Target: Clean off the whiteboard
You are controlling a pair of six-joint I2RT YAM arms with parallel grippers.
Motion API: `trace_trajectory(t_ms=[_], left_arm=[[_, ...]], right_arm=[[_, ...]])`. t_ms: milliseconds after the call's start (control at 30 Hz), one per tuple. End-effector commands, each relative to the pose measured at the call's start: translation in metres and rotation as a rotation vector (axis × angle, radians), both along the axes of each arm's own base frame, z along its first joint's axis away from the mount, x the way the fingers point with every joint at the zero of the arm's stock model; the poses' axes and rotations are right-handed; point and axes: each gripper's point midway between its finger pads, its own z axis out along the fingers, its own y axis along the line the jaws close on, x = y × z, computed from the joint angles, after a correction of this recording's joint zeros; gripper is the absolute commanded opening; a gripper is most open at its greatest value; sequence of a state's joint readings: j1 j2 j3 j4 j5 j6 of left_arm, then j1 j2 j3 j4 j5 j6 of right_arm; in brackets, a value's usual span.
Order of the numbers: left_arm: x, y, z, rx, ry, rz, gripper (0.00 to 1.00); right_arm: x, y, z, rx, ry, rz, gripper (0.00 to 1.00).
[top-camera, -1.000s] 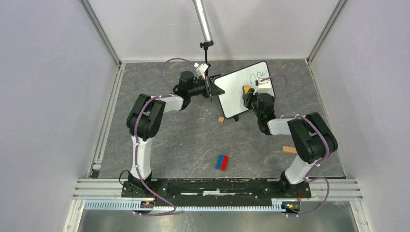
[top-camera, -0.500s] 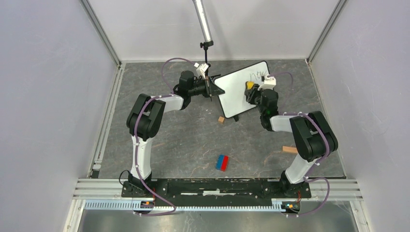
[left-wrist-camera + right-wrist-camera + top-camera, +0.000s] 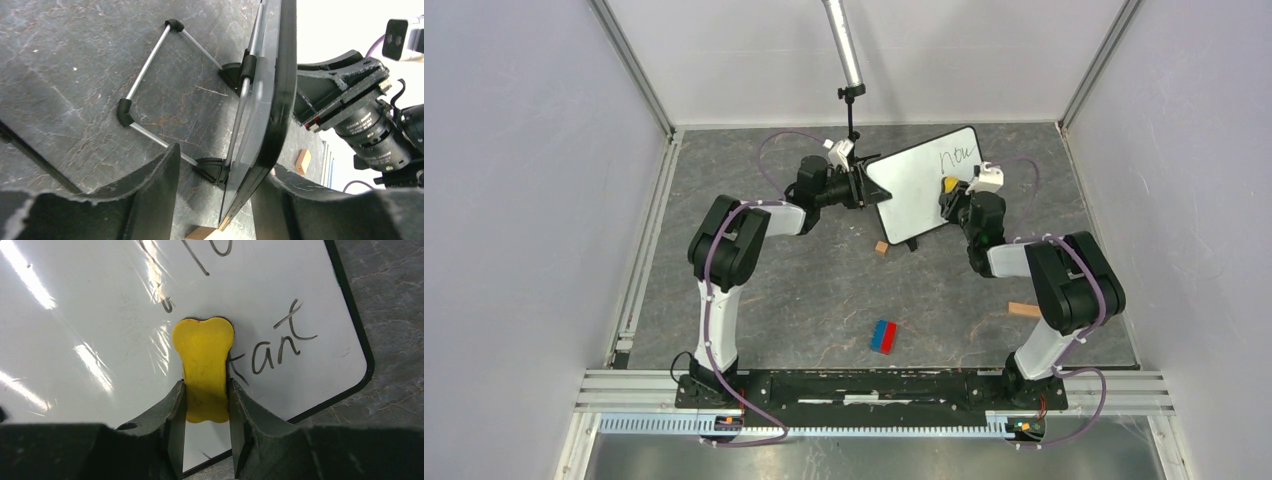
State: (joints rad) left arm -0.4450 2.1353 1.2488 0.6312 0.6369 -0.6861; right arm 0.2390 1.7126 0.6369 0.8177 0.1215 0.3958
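The whiteboard (image 3: 921, 190) stands tilted on its wire stand (image 3: 145, 90) at the far middle of the table (image 3: 804, 290), its white face turned up toward the front and its back toward the far wall. My right gripper (image 3: 206, 390) has its jaws pinched on the waist of a yellow, bone-shaped eraser (image 3: 202, 350), whose broad end lies flat against the board's face so that a sweep would drag it across the ink. Black handwriting (image 3: 280, 350) sits just beside the eraser on the corner side, and more strokes run above it, so by my reckoning the wiping is far from done. My left gripper (image 3: 225, 162) is at the board's opposite edge with its jaws spread, one finger behind the panel and one in front; I see a gap on the back side, so I am straddling the frame, not clamping it. I judge that place makes sense: a light board on thin wire legs would slide or tip under the eraser's push unless something braced it from behind. With my left jaws loose, the risk is that a firm stroke shoves the board away, so I would want a steady hold there before I press hard on the letters near the rounded corner
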Motion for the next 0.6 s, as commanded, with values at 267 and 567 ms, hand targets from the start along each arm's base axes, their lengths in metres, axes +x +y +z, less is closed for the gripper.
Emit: trace_trajectory(t_ms=[267,567], left_arm=[[0.004,-0.016,-0.018,-0.010,0.049,0.049,0.27],[0.005,-0.007,-0.030,0.064,0.070,0.085,0.02]], right_arm=[[0.000,0.053,0.029,-0.021,-0.076,0.114,0.22],[0.000,-0.021,-0.011,-0.010,0.043,-0.039,0.21]])
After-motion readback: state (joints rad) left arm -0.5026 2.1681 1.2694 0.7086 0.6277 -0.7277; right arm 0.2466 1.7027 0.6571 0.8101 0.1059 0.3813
